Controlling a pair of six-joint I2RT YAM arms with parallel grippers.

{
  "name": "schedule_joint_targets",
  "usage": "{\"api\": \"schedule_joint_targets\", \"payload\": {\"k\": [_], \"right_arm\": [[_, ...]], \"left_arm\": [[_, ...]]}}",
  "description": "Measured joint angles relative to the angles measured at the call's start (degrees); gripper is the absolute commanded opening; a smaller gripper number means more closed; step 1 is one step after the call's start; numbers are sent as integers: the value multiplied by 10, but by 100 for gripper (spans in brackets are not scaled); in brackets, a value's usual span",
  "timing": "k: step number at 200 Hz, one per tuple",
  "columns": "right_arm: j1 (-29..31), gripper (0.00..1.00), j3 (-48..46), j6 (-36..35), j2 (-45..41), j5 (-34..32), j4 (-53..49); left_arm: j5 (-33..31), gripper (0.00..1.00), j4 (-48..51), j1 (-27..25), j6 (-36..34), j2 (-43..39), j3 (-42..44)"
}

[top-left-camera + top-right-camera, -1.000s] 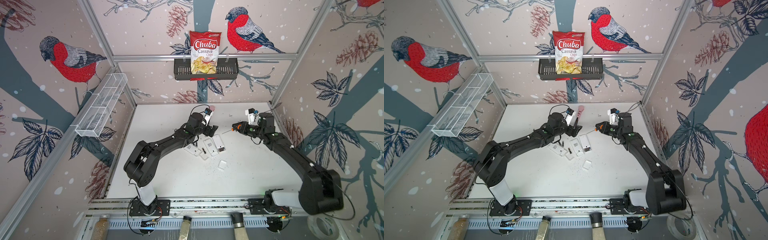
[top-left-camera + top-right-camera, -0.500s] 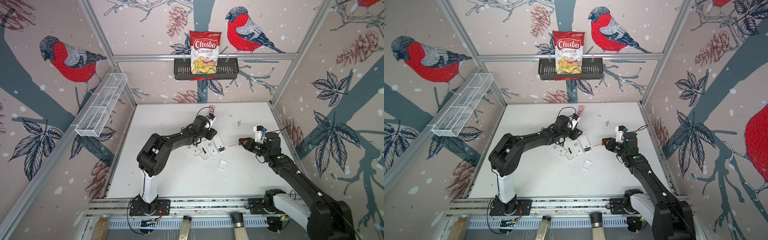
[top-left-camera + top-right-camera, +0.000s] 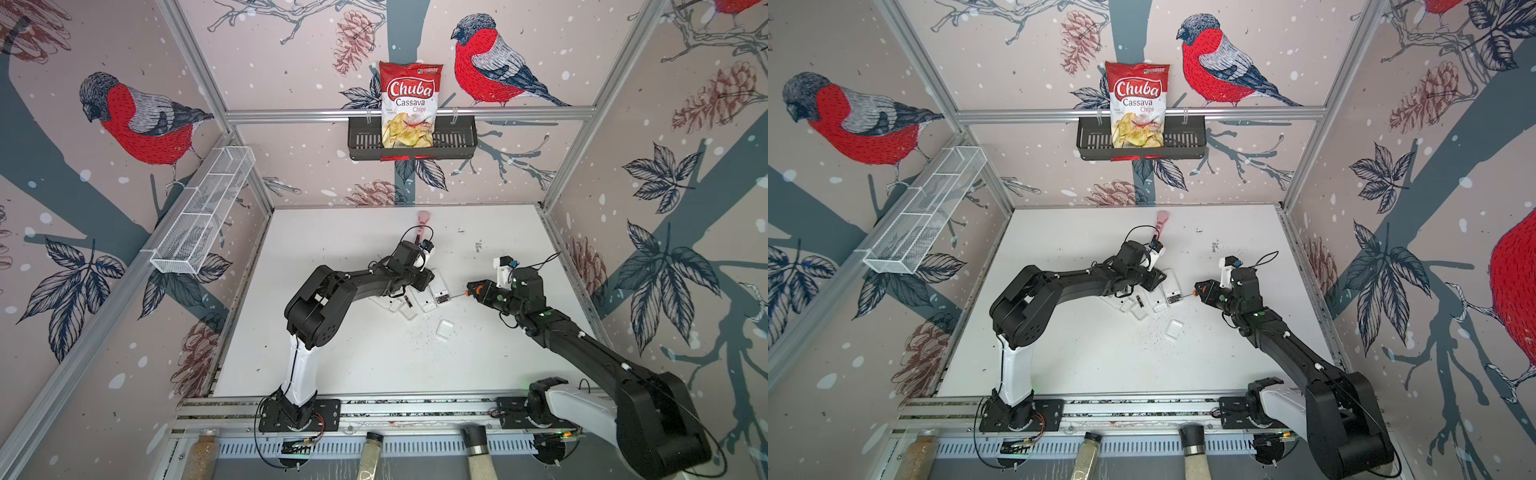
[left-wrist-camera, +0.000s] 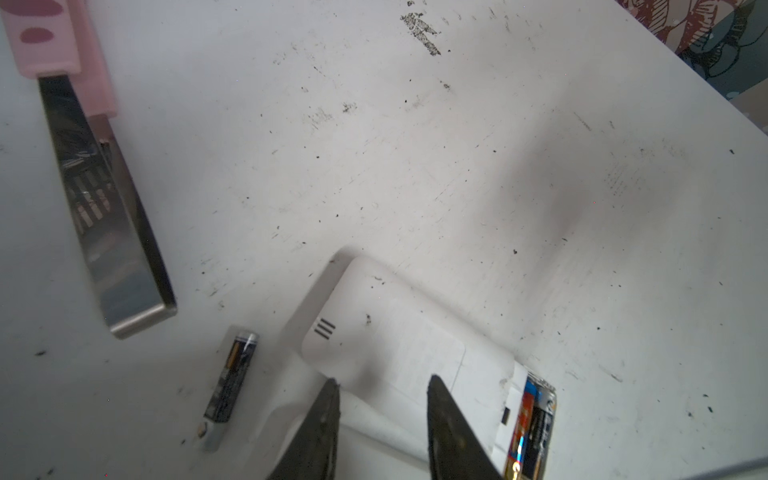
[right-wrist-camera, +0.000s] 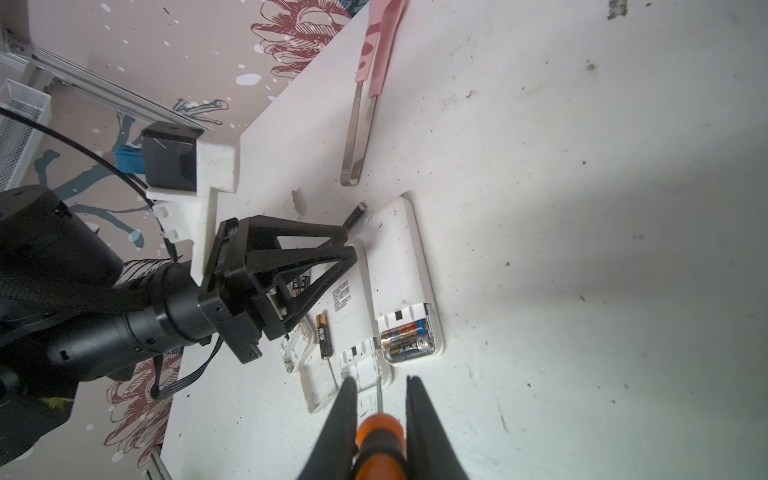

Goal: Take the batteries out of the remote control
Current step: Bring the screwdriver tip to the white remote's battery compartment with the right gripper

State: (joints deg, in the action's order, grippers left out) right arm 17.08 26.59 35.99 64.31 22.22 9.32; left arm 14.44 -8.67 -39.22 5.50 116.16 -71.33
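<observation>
White table [image 3: 374,365]: tongs [image 4: 108,208], loose battery [image 4: 230,382] beside remotes [image 5: 399,266]; screwdriver [image 5: 380,440] in right claw [image 5: 381,380]

— Where are your batteries [image 5: 409,338]?
— Two lie side by side in the open bay of your white remote [image 3: 1174,289], just right of centre in a top view. One loose battery [image 5: 324,336] lies flat beside that bay, the other loose battery [image 4: 230,386] by the remote's closed end.

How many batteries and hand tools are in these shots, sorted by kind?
Loose batteries, clearly seen: 2
Batteries inside the open remote: 2
Screwdriver: 1
Tweezers: 1
Total: 6
</observation>
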Motion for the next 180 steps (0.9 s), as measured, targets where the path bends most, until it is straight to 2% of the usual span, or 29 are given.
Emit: {"api": "schedule_joint_targets", "payload": {"k": [95,180], "right_arm": [[23,0,10,1,61,-52,22],[27,0,15,2,72,-57,40]], "left_arm": [[1,34,-16,-19,-11,4,-4],[4,31,-25,-22,-10,12,16]]}}
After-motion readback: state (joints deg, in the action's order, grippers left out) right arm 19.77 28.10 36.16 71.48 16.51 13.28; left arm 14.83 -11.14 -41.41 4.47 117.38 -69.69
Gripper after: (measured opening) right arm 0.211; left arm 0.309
